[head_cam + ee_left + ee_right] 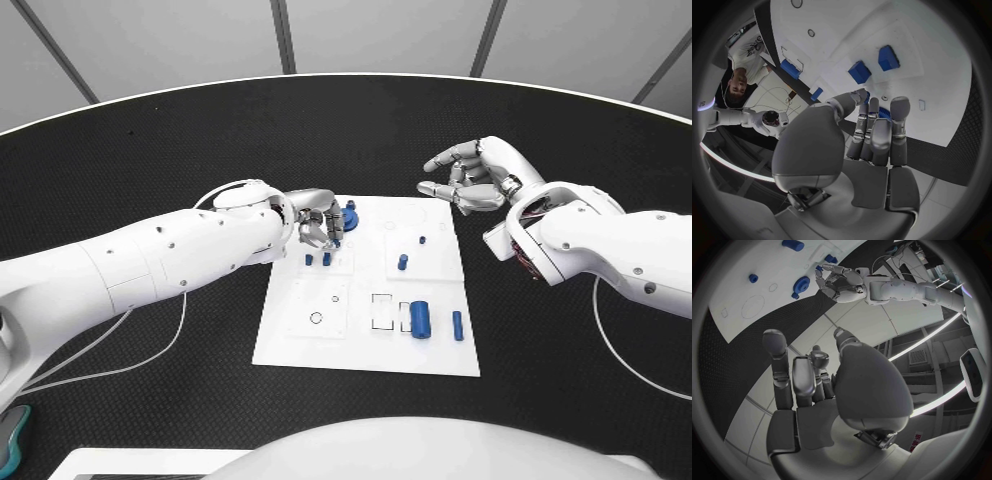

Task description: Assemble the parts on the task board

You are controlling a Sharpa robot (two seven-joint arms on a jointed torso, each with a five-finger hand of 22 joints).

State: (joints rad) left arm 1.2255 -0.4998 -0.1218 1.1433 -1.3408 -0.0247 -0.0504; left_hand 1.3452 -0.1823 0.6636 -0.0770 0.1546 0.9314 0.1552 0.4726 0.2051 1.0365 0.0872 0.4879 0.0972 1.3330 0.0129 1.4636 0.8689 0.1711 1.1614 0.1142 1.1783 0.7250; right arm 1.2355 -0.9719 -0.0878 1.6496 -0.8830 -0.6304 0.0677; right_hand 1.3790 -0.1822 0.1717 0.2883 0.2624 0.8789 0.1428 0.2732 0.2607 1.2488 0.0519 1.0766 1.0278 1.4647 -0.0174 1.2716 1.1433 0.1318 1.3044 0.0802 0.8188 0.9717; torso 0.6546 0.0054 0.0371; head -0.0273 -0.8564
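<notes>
The white task board lies mid-table. A round blue gear-like part stands at its far left corner, also visible as the blue gear. My left hand is right against it, fingers bent toward the thumb, with blue showing behind the fingertips; a grip is not clear. Small blue pegs stand near it, more pegs mid-board, and a blue cylinder lies at the near right. My right hand hovers past the board's far right corner, fingers loosely apart, holding nothing.
Black table all around the board, with its curved rim at the back. A white cable loops under my left arm. A teal object and a white sheet lie at the near left edge.
</notes>
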